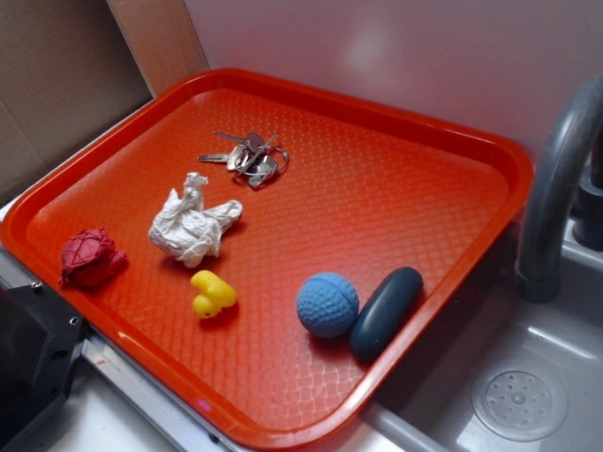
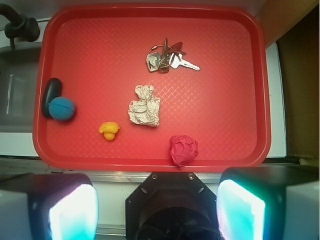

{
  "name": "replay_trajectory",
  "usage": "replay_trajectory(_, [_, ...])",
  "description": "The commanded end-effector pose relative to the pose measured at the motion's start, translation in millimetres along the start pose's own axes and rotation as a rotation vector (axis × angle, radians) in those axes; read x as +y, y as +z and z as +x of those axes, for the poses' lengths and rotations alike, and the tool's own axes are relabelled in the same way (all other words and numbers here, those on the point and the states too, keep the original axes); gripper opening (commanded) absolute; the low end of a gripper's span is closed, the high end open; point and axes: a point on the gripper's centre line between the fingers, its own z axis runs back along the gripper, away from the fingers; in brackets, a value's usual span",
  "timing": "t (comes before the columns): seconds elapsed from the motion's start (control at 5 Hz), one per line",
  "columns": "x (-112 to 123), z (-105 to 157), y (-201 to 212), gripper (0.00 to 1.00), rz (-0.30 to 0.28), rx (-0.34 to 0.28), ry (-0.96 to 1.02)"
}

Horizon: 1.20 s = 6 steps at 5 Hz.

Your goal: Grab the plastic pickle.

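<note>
My gripper, fingers spread wide and holding nothing, hangs at the wrist view's bottom edge above the red tray, whose plastic pickle lies at left touching the blue ball, crowding a grasp.

A red tray with a textured floor lay beside a grey sink, whose curved tap rose past the tray's edge. A bunch of keys rested toward the tray's far side. Nearer the middle sat a crumpled white paper, and just in front of it a small yellow duck. A crumpled red wad lay close to the tray's rim, apart from the paper. A dimpled blue ball stood near the sink-side rim. A round drain showed in the sink floor.
</note>
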Motion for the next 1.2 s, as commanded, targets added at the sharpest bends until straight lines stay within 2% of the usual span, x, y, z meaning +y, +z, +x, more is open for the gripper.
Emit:
replay_trajectory(0.0, [0.0,0.0,0.0,1.0,0.0,0.0,0.0])
replay_trajectory(0.2, [-35.1,27.1,-44.5,1.0,-0.101,-0.111,-0.078])
replay_trajectory(0.4, [-61.5,49.3,-78.6,1.0,-0.118,-0.16,0.089])
replay_trajectory(0.6, [-93.5,72.2,-116.9,1.0,-0.158,-0.122,0.154])
replay_trajectory(0.8, [-120.3,84.6,-142.4,1.0,-0.23,-0.028,0.134])
replay_trajectory(1.0, [-134.5,83.9,-156.0,1.0,-0.22,-0.037,0.059])
